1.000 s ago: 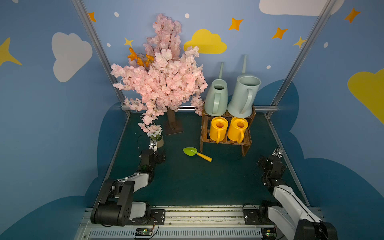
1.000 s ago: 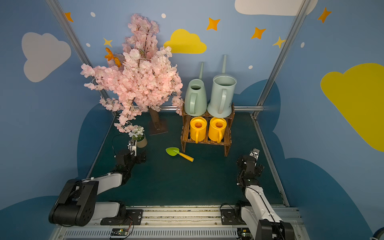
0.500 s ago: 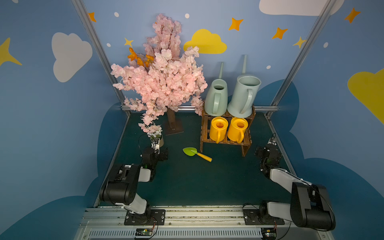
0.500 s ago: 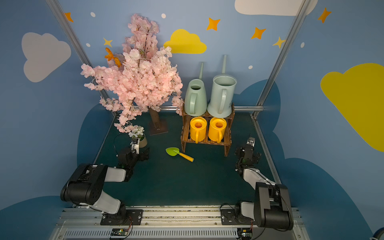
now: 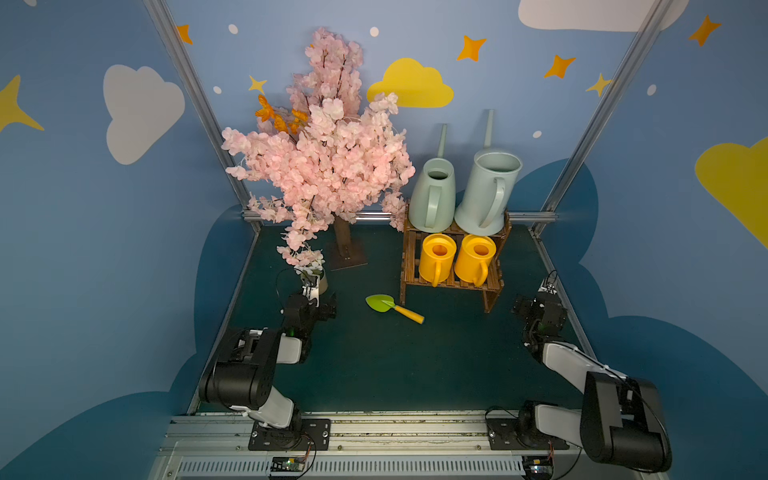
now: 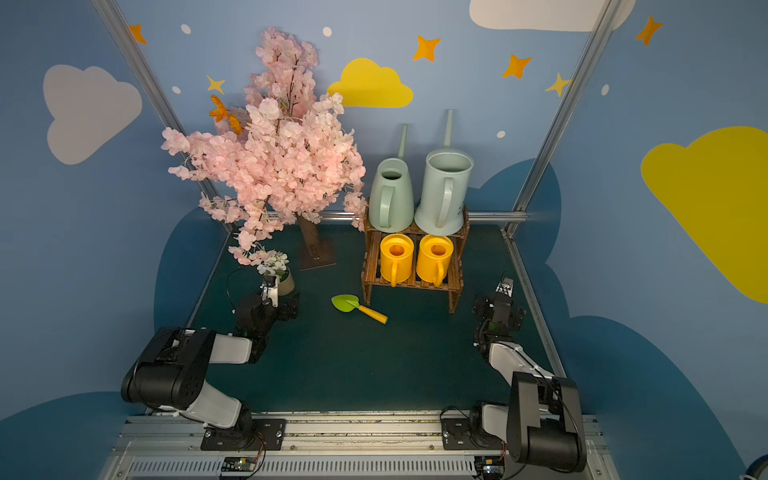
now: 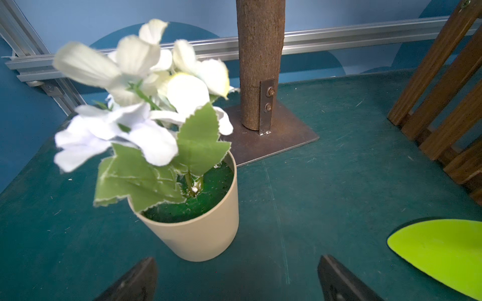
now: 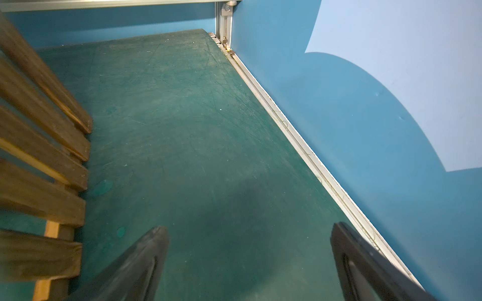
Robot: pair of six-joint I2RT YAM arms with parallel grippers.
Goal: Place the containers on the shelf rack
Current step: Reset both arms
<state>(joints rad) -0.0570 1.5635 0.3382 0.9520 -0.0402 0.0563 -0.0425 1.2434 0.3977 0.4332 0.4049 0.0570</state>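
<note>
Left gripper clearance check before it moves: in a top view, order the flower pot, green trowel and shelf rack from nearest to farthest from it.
From the left gripper:
1. Flower pot, just ahead of its open jaws.
2. Green trowel, farther off to its right.
3. Shelf rack, past the trowel, farther right and back.

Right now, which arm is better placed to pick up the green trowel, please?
Probably the left: the left gripper, open, faces the flower pot with the trowel close by; the right gripper sits beyond the shelf rack.
</note>
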